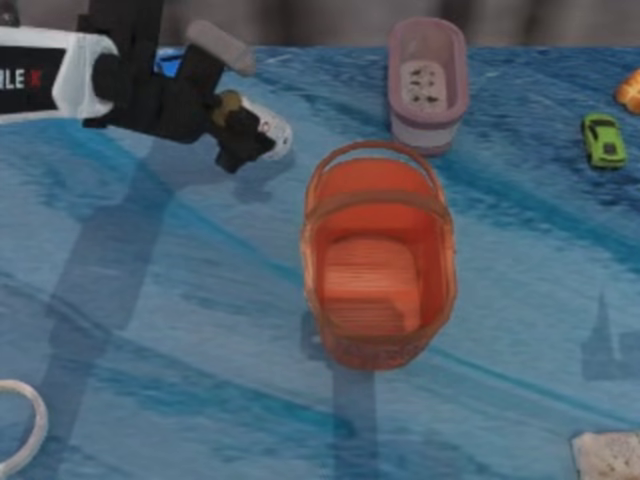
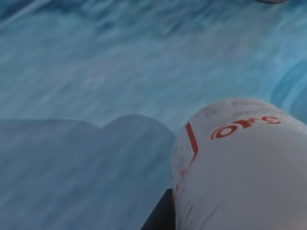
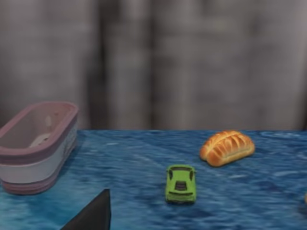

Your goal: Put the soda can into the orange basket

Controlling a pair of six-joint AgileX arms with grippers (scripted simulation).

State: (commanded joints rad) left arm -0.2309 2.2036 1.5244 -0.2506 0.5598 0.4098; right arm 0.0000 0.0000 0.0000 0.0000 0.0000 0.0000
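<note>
Toward the desk's far left, the left gripper reaches in from the upper left corner with its fingers clamped on the soda can, whose white body pokes out past the dark fingertips. Up close from the left wrist, the can fills the near corner, white with red markings, over the blue desk surface. To the right of the can and a little nearer sits the orange basket, upright, handle arched across it, ribbed floor bare. Behind the basket stands a mauve tub. A green toy car lies at the far right, a loaf of bread just past it. Only a dark sliver of the right gripper shows in its own wrist view, and I cannot tell how its fingers stand
</note>
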